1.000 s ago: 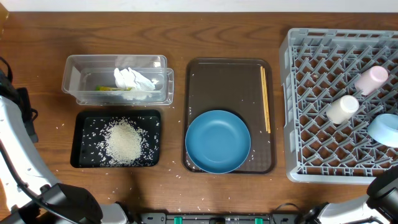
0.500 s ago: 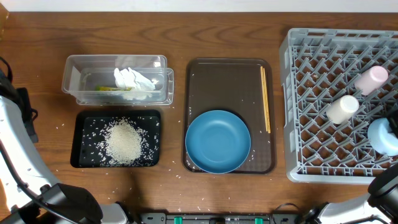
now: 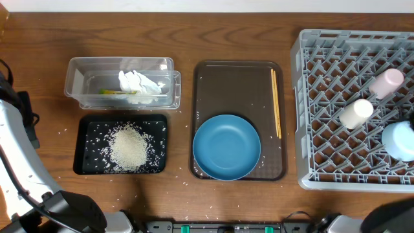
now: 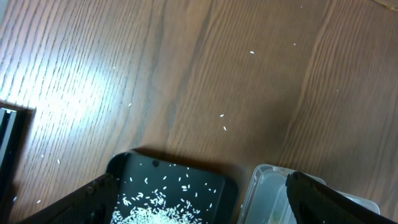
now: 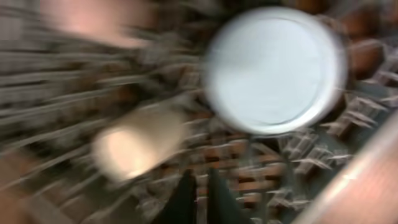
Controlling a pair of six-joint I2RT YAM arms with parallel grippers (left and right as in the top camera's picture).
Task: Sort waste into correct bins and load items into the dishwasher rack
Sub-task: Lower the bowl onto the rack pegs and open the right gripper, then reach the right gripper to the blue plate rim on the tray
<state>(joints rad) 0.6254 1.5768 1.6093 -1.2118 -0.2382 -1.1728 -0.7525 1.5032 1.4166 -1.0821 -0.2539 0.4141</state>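
The grey dishwasher rack (image 3: 323,97) at the right holds a pale pink cup (image 3: 386,83), a white cup (image 3: 356,113) and the light-blue bowl (image 3: 400,140). In the blurred right wrist view my right gripper (image 5: 200,196) hangs above the rack (image 5: 280,168), apart from the bowl (image 5: 273,68). Its fingers stand a narrow slit apart with nothing between them. The large blue dish (image 3: 226,147) and chopsticks (image 3: 276,103) lie on the brown serving tray (image 3: 236,81). My left gripper (image 4: 196,202) is wide open and empty above the bare wood left of the black tray (image 4: 168,186) of rice (image 4: 155,211) and the clear tub (image 4: 264,196).
The clear tub (image 3: 77,81) holds a white napkin (image 3: 137,83) and a yellow-green wrapper (image 3: 116,92). Below it, the black tray (image 3: 87,129) carries a heap of rice (image 3: 129,147). Stray grains dot the wood around both. My left arm (image 3: 13,149) runs along the table's left edge.
The light-blue bowl has settled a little lower in the rack's right side. My right arm has drawn back toward the bottom edge, and its jaws have parted slightly.
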